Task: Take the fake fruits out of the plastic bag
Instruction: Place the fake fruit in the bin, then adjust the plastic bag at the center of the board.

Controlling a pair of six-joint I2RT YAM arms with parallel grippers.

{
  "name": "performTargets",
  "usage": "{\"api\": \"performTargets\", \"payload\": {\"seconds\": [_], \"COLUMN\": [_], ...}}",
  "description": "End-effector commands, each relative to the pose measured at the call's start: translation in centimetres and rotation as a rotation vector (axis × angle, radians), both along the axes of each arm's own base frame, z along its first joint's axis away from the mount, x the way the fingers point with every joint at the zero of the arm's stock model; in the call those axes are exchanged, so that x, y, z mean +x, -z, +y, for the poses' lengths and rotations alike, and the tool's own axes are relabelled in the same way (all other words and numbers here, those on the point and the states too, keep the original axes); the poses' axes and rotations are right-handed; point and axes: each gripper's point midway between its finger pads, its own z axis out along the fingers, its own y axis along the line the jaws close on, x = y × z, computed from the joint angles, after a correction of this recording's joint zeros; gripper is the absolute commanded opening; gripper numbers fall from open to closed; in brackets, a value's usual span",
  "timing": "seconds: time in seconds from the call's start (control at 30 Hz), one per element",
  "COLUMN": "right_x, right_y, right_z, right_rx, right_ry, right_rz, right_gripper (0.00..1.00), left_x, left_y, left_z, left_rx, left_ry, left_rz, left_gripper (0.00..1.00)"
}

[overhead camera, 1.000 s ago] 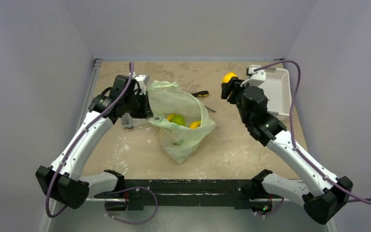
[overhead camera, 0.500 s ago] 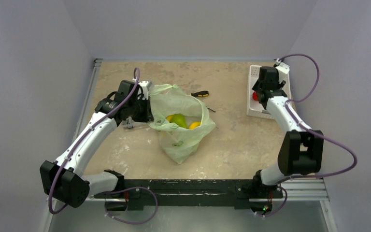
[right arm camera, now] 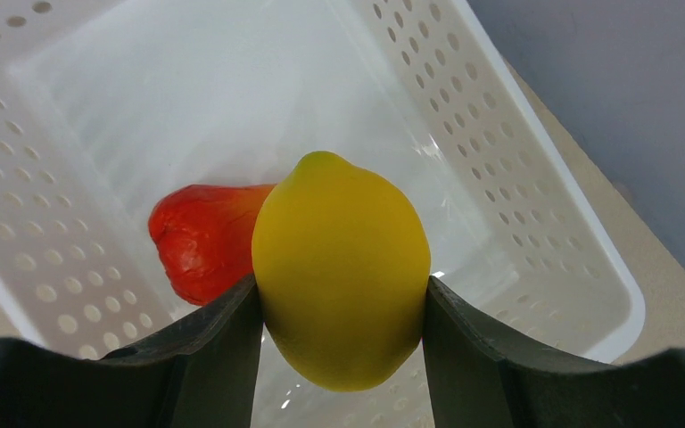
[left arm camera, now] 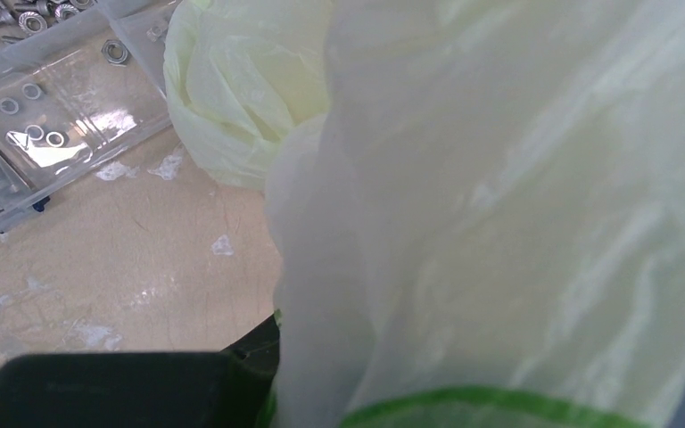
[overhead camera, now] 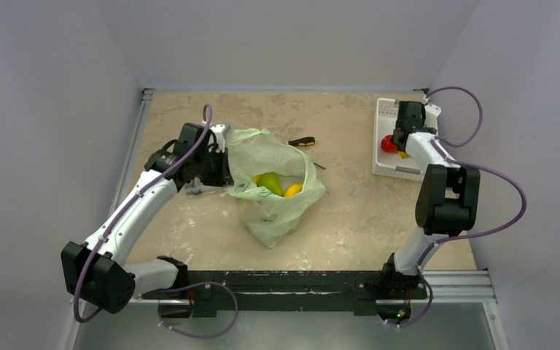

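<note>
Bag (overhead camera: 273, 191) on the counter (overhead camera: 364, 219), about midway between near and far edges and a little left of centre. Closed bottom points at the near edge, and the mouth gapes upward on the far side. Three fruits show inside the mouth: pear (overhead camera: 269, 181) in the middle, orange fruit (overhead camera: 292, 190) just right of it, and a sliver of yellow fruit (overhead camera: 257, 177) at its left. All three lie close together, and I cannot tell whether they touch.

Left claw (overhead camera: 217, 169) is at the left rim of the bag, where the film stands raised. In the left wrist view the pale film fills most of the frame and drapes over the one dark finger (left arm camera: 143, 388) that shows. Jaws are hidden, so I cannot tell whether they pinch the film. A clear tray (left arm camera: 53, 107) of nuts and washers lies just beside the bag, toward the left edge.

Screwdriver (overhead camera: 301, 141) lies flat just beyond the bag, apart from it.

Basket (overhead camera: 388, 109) sits in the far right corner. Right claw (right arm camera: 339, 285) hangs over it, clamped on a lemon (right arm camera: 339, 259), one finger on each side. The lemon is held above the basket floor. Red fruit (right arm camera: 205, 236) lies on the floor of the basket, partly behind the lemon in the right wrist view.
</note>
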Motion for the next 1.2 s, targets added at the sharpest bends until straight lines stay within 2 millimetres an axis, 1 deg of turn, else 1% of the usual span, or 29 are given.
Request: {"api": "performTargets", "payload": {"seconds": [0.0,0.03,0.1,0.13,0.2,0.37,0.4,0.47,0.53,0.6,0.67,0.73,0.83,0.87,0.9,0.93,0.97,1.0,1.03,1.07,1.1,1.17], "right_x": [0.2,0.0,-0.2,-0.2,0.0,0.4,0.2,-0.1,-0.2,-0.5,-0.6,-0.9,-1.9,-2.5,-3.5,-4.7,-6.2,-8.0,-9.6,-11.3,-12.9,-15.9], "right_y": [1.2,1.3,1.4,1.3,1.3,1.1,0.9,0.0,-1.5,-3.1,-4.8,-6.7,-9.3,-9.8,-10.0,-10.5,-10.6,-10.3,-10.6,-10.9,-11.8,-12.6], "right_z": [-0.7,-1.0,-1.2,-1.1,-0.8,-0.2,-0.3,-0.5,-0.5,-0.3,1.1,4.0,11.4,14.3,17.8,20.0,23.4,26.1,28.6,30.6,32.7,35.8], "right_rx": [-0.022,-0.039,-0.058,-0.059,-0.048,-0.034,-0.036,-0.046,-0.057,-0.054,-0.026,-0.018,0.005,0.032,0.073,0.122,0.184,0.243,0.294,0.336,0.384,0.46], "right_ry": [0.023,0.031,0.023,0.013,-0.012,-0.052,-0.048,-0.041,-0.045,-0.048,-0.084,-0.16,-0.379,-0.472,-0.584,-0.673,-0.797,-0.907,-1.007,-1.085,-1.169,-1.294], "right_rz": [0.03,0.029,0.031,0.032,0.023,0.028,0.036,0.035,0.006,-0.024,-0.072,-0.125,-0.202,-0.229,-0.247,-0.272,-0.29,-0.306,-0.341,-0.362,-0.402,-0.44], "right_gripper": [0.16,0.23,0.39,0.45,0.54,0.74,0.77,0.82,0.85,0.87,0.87,0.86,0.82,0.78,0.74,0.71,0.68,0.67,0.66,0.66,0.65,0.62], "left_x": [0.4,0.4,0.4,0.5,0.4,0.5,0.4,0.5,0.5,0.5,0.5,0.5,0.5,0.5,0.5,0.5,0.5,0.5,0.6,0.7,0.7,0.8], "left_y": [-1.3,-1.4,-1.3,-1.3,-1.2,-1.2,-1.3,-1.3,-1.2,-1.1,-1.1,-1.0,-0.9,-0.9,-0.9,-0.8,-0.9,-0.7,-0.7,-0.6,-0.6,-0.5], "left_z": [-0.3,-0.2,-0.1,-0.1,-0.3,-0.6,-0.6,-0.5,-0.3,-0.3,-0.3,-0.4,-0.3,-0.3,-0.3,-0.2,-0.1,-0.1,0.0,0.2,0.2,0.3], "left_rx": [-0.028,-0.026,-0.021,-0.021,-0.026,-0.038,-0.04,-0.036,-0.027,-0.023,-0.023,-0.023,-0.018,-0.015,-0.011,-0.005,-0.002,0.005,0.01,0.016,0.022,0.028], "left_ry": [0.011,0.009,0.005,0.004,0.008,0.019,0.021,0.021,0.014,0.014,0.016,0.017,0.019,0.022,0.021,0.02,0.019,0.018,0.016,0.011,0.01,0.009], "left_rz": [-0.063,-0.069,-0.071,-0.069,-0.061,-0.06,-0.06,-0.066,-0.07,-0.07,-0.068,-0.064,-0.062,-0.063,-0.067,-0.069,-0.073,-0.073,-0.074,-0.076,-0.075,-0.076], "left_gripper": [0.0,0.0,0.0,0.0,0.0,0.0,0.0,0.0,0.0,0.0,0.0,0.0,0.0,0.0,0.0,0.0,0.0,0.0,0.0,0.0,0.0,0.0]}}
